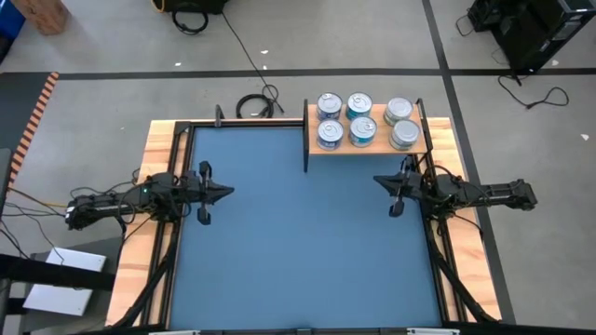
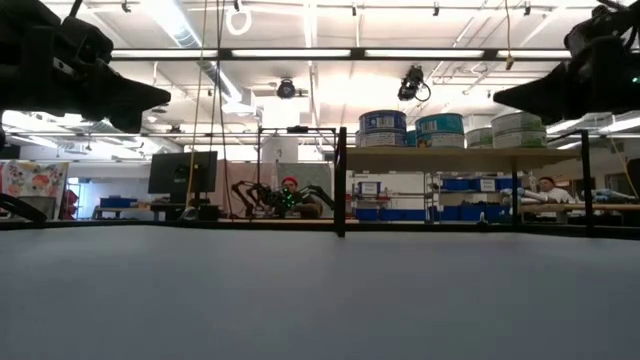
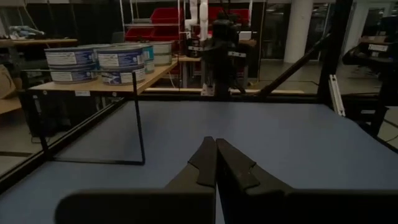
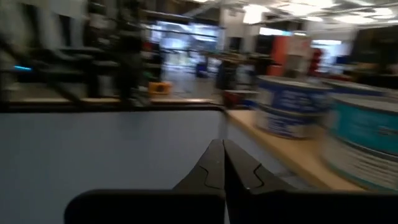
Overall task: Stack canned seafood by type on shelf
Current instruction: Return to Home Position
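Round silver-topped tins (image 1: pixel 360 106), banded blue, teal or grey, lettering unreadable, are stacked on the pale wooden shelf (image 1: pixel 376 149); jaws of the left gripper (image 1: pixel 223 192) and right gripper (image 1: pixel 380 180) are pressed together

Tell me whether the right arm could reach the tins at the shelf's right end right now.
Probably yes: the right gripper, shut, hovers just in front of the shelf, with nothing between it and the right-end tins.

Black jointed left arm (image 1: pixel 116 203) and right arm (image 1: pixel 480 194), each with tapered dark fingers (image 3: pixel 205 163).
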Controlling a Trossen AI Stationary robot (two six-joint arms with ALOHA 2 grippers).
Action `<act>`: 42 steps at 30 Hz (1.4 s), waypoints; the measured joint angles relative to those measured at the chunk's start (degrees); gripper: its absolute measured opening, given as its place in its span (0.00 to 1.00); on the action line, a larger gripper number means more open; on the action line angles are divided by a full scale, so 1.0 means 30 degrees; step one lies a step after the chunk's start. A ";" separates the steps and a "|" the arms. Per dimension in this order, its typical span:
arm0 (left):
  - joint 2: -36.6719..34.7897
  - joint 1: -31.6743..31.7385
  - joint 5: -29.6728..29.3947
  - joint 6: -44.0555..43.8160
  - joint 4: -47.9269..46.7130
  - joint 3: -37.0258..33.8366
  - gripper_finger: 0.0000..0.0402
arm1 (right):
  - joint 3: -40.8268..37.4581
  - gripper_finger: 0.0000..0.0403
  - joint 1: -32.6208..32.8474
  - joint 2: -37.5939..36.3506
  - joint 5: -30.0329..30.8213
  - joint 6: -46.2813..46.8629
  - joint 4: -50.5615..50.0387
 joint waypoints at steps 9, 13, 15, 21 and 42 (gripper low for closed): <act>0.0000 0.0007 -0.0357 -0.0670 -0.0073 0.0000 0.01 | 0.0000 0.06 -0.0007 0.0567 0.4633 -0.0624 0.0208; 0.0000 0.0004 -0.0412 -0.0565 -0.0080 0.0000 0.01 | 0.0000 0.07 -0.0007 0.0645 0.4859 0.0548 0.0213; 0.0007 0.0005 -0.0434 -0.0527 -0.0087 0.0000 0.01 | 0.0000 0.07 -0.0007 0.0659 0.4866 0.0572 0.0199; 0.0036 0.0007 -0.0676 -0.1681 -0.0131 0.0000 0.01 | 0.0000 0.06 -0.0007 0.0659 0.4858 0.0262 0.0214; 0.0036 0.0006 -0.0661 -0.1601 -0.0109 -0.0007 0.01 | 0.0000 0.07 -0.0007 0.0659 0.4858 0.0230 0.0272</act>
